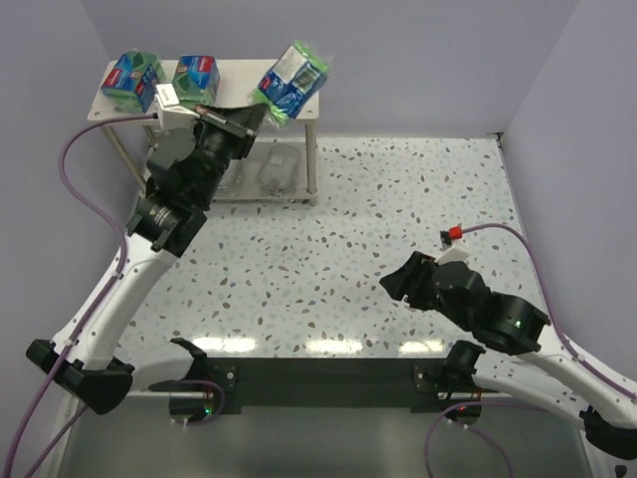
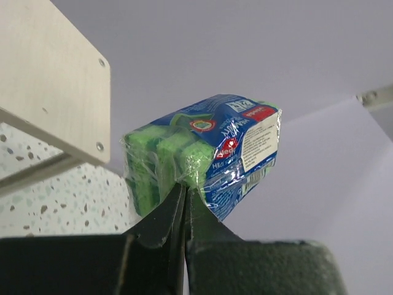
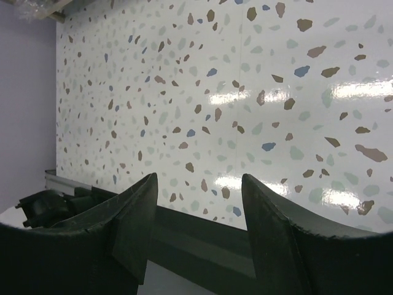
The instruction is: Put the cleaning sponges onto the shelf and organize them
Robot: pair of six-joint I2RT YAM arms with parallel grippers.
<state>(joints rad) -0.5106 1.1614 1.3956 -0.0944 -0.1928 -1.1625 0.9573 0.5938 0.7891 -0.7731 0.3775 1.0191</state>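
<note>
Green pack (image 2: 202, 153), wrapped in clear film, is hanging tilted at the right end of the top board of the shelf (image 1: 239, 75). The left fingers (image 2: 164, 216) are clenching only a thin fold of that film at the pack's lower edge. Whether the pack is touching the board I cannot tell. Two other green packs (image 1: 127, 80) are sitting side by side at the board's left, and clear-wrapped scourers (image 1: 279, 169) are lying on the lower tier. The right fingers (image 3: 138, 209) are standing apart, grasping nothing, over the tabletop (image 3: 245, 92).

The pinch is looking risky. Slippery film may be sliding out, or the pack may be swinging as it lowers. Released this close to the corner and this tilted, it could be tipping off the edge.
</note>
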